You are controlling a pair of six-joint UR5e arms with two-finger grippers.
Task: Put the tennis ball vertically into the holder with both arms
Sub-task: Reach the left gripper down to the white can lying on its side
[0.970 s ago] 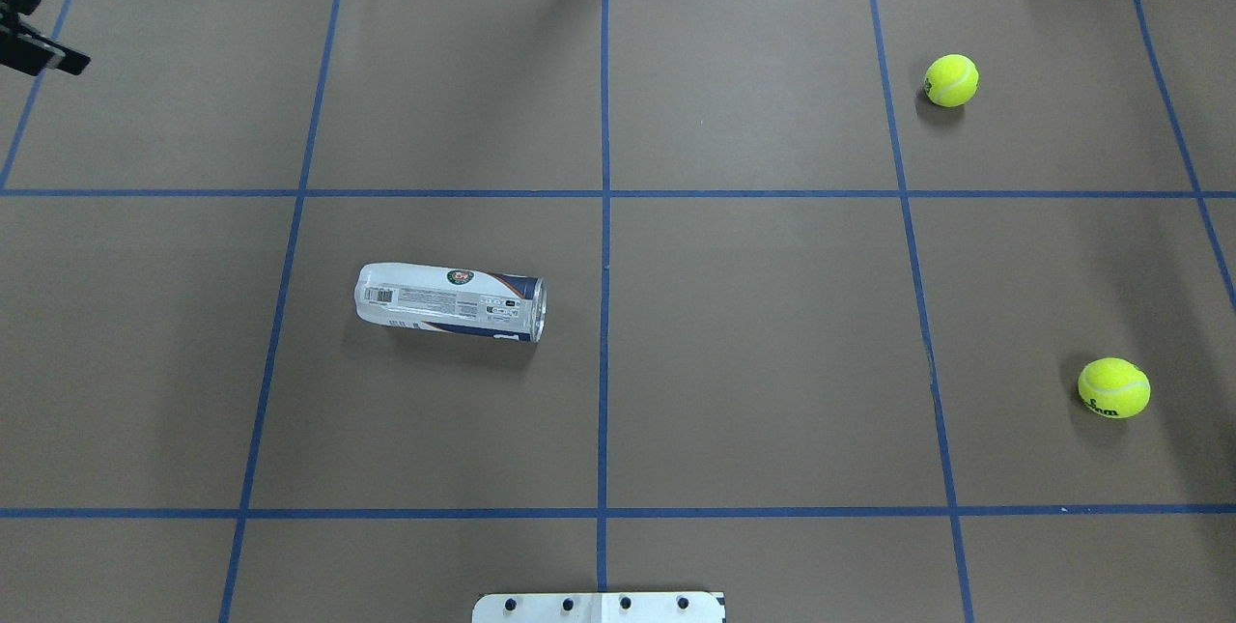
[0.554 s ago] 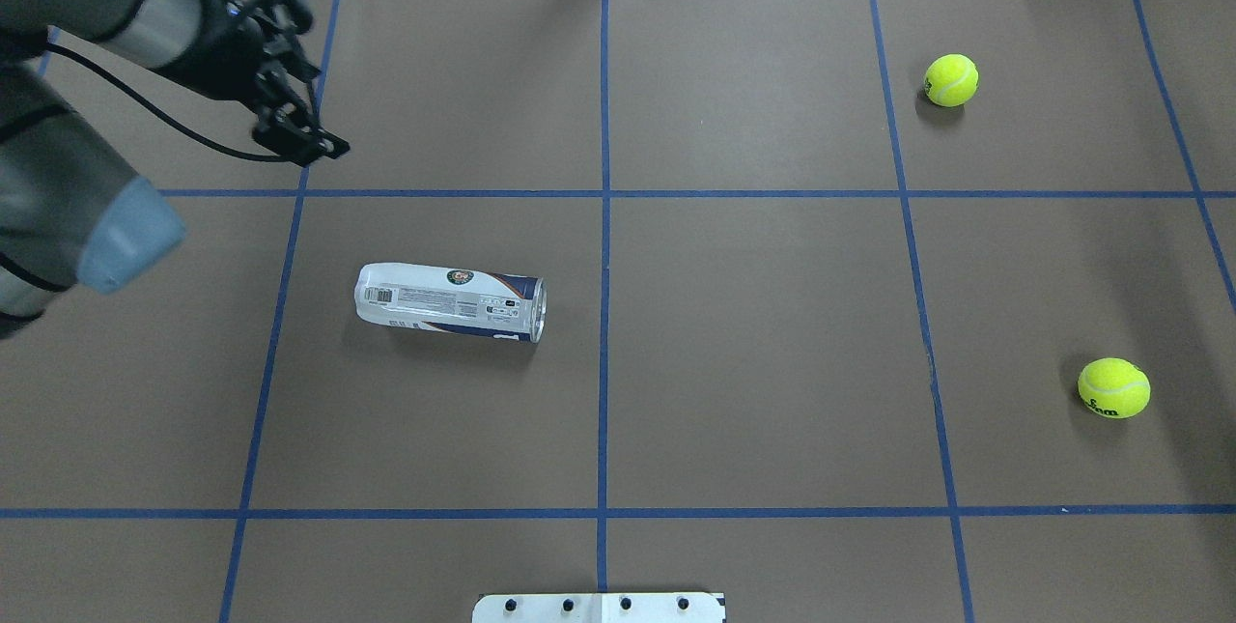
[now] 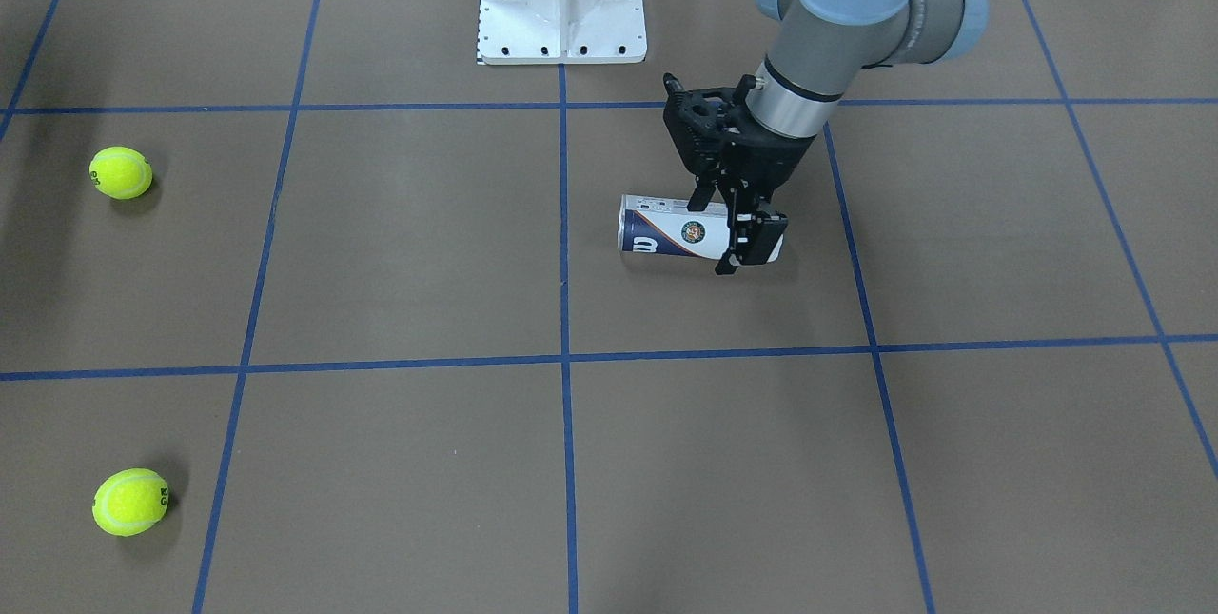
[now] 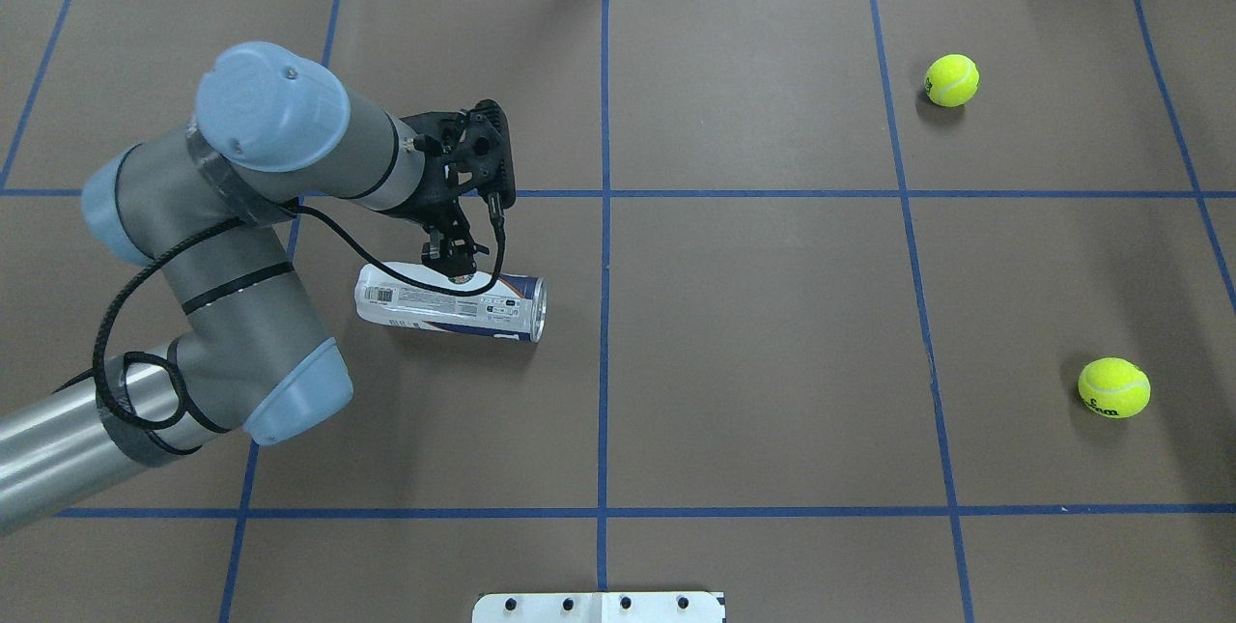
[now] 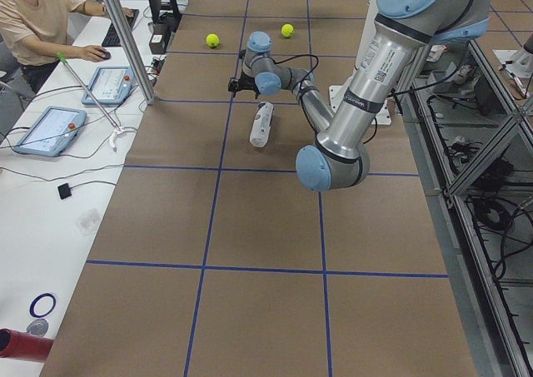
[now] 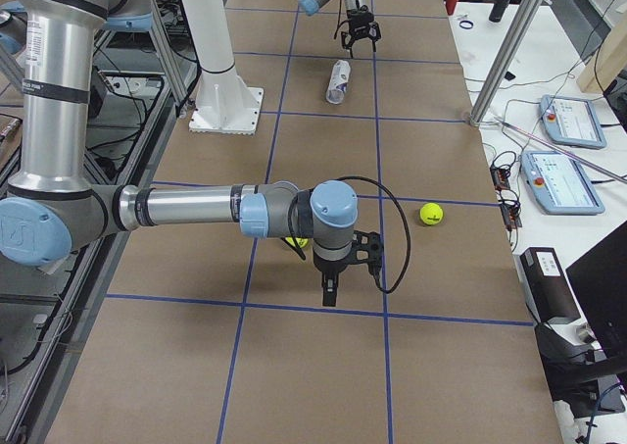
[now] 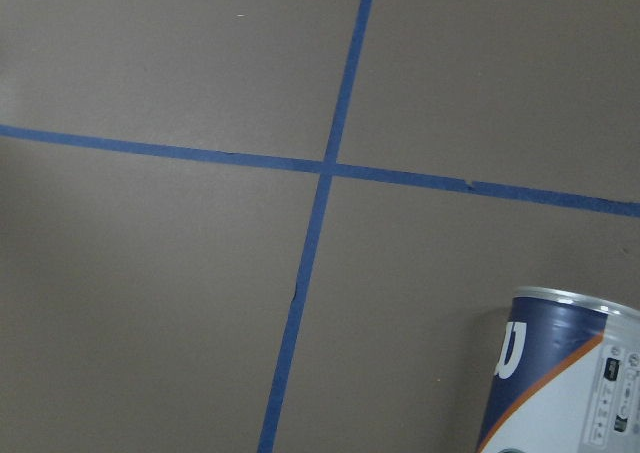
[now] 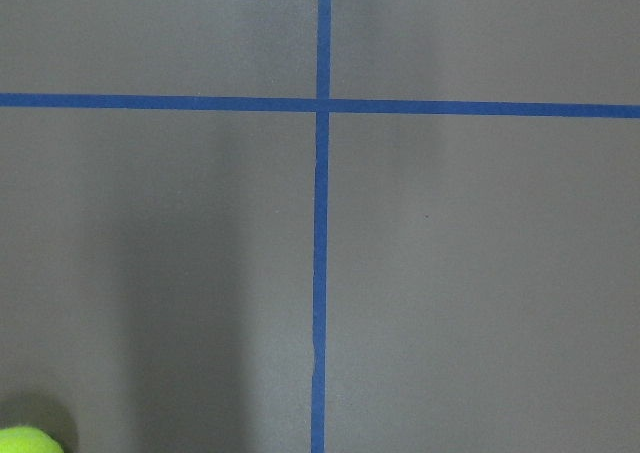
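Note:
The holder, a clear tube with a white and navy label, lies on its side left of the table's middle, open end toward the centre line. It also shows in the front view and the left wrist view. My left gripper hovers over the tube's middle with its fingers spread and not touching it; it also shows in the front view. Two yellow tennis balls lie on the right side. My right gripper shows only in the right side view, beside a ball; it is open.
The white pedestal base stands at the robot's edge of the table. Blue tape lines divide the brown table cover. An operator sits at a side desk with tablets. A ball's edge shows in the right wrist view.
My left arm has swung in from the far left corner and now holds its gripper over the tube. The tube and both balls have not moved.

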